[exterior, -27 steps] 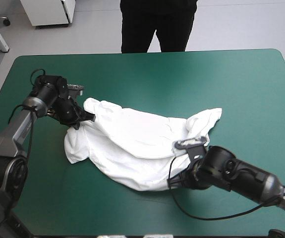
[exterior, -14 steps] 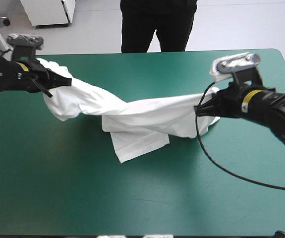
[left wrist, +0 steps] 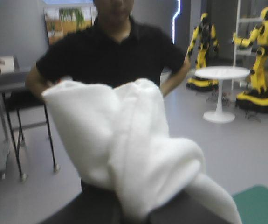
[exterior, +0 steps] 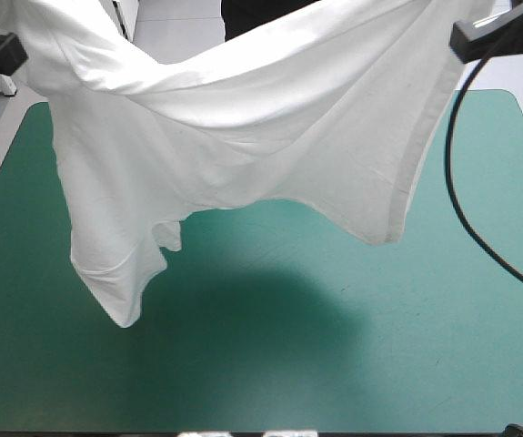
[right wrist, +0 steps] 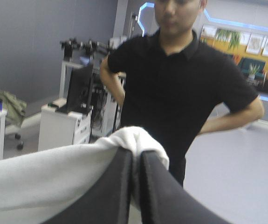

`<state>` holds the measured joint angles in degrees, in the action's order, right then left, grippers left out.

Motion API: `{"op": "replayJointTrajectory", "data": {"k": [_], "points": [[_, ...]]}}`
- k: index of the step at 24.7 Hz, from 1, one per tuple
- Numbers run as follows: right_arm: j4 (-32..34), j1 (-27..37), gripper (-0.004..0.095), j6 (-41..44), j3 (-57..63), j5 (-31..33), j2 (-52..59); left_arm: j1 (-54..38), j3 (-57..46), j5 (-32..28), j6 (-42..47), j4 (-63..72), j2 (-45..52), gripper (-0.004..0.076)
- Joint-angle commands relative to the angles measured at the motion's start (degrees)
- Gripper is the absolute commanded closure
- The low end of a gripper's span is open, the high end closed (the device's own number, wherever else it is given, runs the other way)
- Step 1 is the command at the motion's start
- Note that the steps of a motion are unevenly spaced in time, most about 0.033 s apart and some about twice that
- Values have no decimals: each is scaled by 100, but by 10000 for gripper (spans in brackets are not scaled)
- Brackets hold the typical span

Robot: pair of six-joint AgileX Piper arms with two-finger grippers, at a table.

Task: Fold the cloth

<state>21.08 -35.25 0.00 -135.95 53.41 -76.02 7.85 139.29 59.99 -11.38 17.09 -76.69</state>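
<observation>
I hold the T-shirt (exterior: 243, 137) up in the air with both hands, apart from the surface (exterior: 352, 364). In the high view it hangs as a wide white sheet across the upper half of the frame. It stretches from the upper left corner to the upper right corner and sags in the middle. Its lowest part, a narrow flap (exterior: 120, 282) that may be a sleeve, drops toward the left centre of the frame. A hemmed edge (exterior: 417, 150) runs down the right side to a point right of centre. Under the cloth a dark shadow (exterior: 243, 314) lies on the teal-green cover.

My left hand (left wrist: 134, 207) is all but closed on a thick bunch of white fabric, which bulges up ahead of the black fingers (left wrist: 92, 214) and spills over them. My right hand (right wrist: 136, 156) is pinched nearly together too, with a thin fold of the T-shirt caught between its fingers. A small roll of cloth sits just past the tips, and the rest trails off to one side.
</observation>
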Motion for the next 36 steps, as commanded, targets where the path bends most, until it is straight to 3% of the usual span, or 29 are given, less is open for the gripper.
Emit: {"op": "replayJointTrajectory", "data": {"k": [1,3,6,13,15,21,25,27,28,30,33,36], "points": [[-27,48,925,-135,-600,-872,45,2,634,-1130,-224,524,117,733],[-202,48,925,-239,-844,-1015,58,2,945,-1326,-323,676,129,733],[-351,48,925,-242,-944,-639,68,2,1014,-1055,-323,549,197,733],[-372,48,925,48,-944,1843,118,2,945,667,-43,241,238,733],[-618,48,925,217,-699,1800,265,2,764,1370,28,146,238,733],[-326,48,925,745,778,1815,783,2,-1078,1386,240,-49,622,733],[466,48,925,1405,2347,1632,986,2,-2792,1182,240,-182,651,733],[954,48,925,1904,3439,1128,975,2,-3843,469,188,-182,519,733],[1275,48,925,2284,4083,612,864,2,-4361,-171,122,-182,337,733],[1764,48,925,2728,4613,151,523,2,-4638,-792,122,-237,-112,733],[1618,359,925,2781,4651,-23,-141,2,-4638,-1064,225,-647,-680,733],[548,1242,925,2479,4651,-523,-882,2,-4638,-1290,303,-925,-1292,733]]}}
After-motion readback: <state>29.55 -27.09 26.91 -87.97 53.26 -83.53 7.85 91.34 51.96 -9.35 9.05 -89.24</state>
